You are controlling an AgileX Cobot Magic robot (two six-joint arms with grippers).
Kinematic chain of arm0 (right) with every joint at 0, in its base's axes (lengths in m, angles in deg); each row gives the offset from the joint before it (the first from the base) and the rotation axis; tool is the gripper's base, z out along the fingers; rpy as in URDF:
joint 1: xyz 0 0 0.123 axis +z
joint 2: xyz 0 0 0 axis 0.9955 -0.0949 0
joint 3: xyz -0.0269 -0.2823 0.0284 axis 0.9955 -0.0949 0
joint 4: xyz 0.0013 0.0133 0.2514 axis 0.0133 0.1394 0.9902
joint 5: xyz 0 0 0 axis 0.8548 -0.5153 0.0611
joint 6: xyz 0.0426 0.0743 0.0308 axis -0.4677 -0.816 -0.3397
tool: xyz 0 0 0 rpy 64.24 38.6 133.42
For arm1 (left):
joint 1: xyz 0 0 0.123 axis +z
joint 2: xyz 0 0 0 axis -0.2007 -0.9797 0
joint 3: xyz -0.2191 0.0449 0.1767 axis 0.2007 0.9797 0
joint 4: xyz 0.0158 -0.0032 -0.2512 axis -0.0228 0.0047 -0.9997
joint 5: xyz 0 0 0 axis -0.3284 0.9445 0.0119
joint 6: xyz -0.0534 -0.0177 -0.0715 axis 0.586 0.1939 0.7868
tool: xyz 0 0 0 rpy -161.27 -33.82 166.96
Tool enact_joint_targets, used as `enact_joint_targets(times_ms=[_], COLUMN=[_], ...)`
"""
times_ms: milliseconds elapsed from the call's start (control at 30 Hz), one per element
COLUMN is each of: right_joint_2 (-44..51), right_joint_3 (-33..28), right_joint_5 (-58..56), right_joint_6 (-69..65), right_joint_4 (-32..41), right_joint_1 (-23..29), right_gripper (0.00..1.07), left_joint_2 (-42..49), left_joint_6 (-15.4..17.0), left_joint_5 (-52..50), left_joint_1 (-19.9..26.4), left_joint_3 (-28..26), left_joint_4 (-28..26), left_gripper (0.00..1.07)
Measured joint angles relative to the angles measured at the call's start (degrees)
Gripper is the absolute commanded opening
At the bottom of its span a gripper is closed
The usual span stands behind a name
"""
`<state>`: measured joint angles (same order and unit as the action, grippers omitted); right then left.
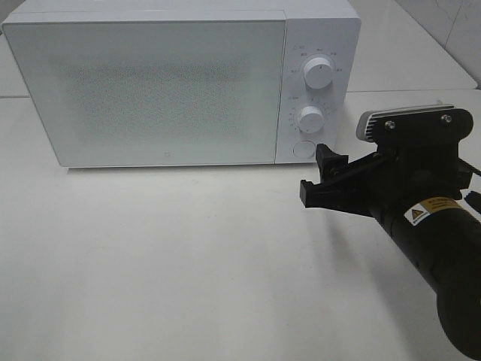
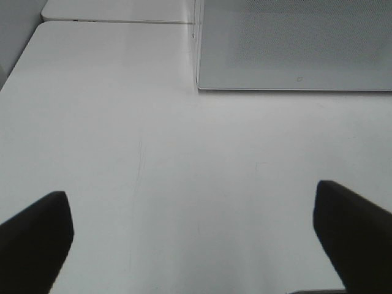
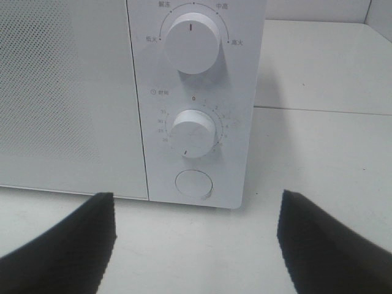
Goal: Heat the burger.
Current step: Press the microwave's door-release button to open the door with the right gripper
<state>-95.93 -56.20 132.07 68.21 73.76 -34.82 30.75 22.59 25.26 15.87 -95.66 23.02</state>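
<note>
Right arm comes in from the right, low over the desk (image 1: 150,263). Right end effector (image 1: 316,174) points at the microwave (image 1: 150,83) near its button (image 3: 194,184), jaws apart, empty. Left end effector (image 2: 196,245) hovers over the desk, jaws wide apart, empty. Microwave door shut; can't tell where the burger is.

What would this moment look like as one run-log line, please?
microwave: door shut | burger: not in view | right tool: open, facing round button | left tool: open, over table

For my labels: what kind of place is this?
Likely a lab bench staged as a kitchen counter: a white microwave on a white table, the right tool near its dials.
</note>
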Motion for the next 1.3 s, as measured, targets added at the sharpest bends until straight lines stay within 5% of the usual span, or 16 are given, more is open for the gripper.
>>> enact_joint_targets(times_ms=[433, 900, 1200, 1300], right_joint_2=[0.0, 0.0, 0.0, 0.0], right_joint_3=[0.0, 0.0, 0.0, 0.0], right_joint_5=[0.0, 0.0, 0.0, 0.0], right_joint_6=[-18.68, -66.18, -83.31, -86.63], right_joint_4=[0.06, 0.06, 0.06, 0.06], right_joint_1=[0.29, 0.29, 0.29, 0.29], right_gripper=[0.63, 0.27, 0.0, 0.0], left_joint_2=[0.0, 0.0, 0.0, 0.0], left_joint_6=[0.0, 0.0, 0.0, 0.0], left_joint_5=[0.0, 0.0, 0.0, 0.0], left_joint_1=[0.0, 0.0, 0.0, 0.0], left_joint_3=[0.0, 0.0, 0.0, 0.0], left_joint_4=[0.0, 0.0, 0.0, 0.0], left_gripper=[1.0, 1.0, 1.0, 1.0])
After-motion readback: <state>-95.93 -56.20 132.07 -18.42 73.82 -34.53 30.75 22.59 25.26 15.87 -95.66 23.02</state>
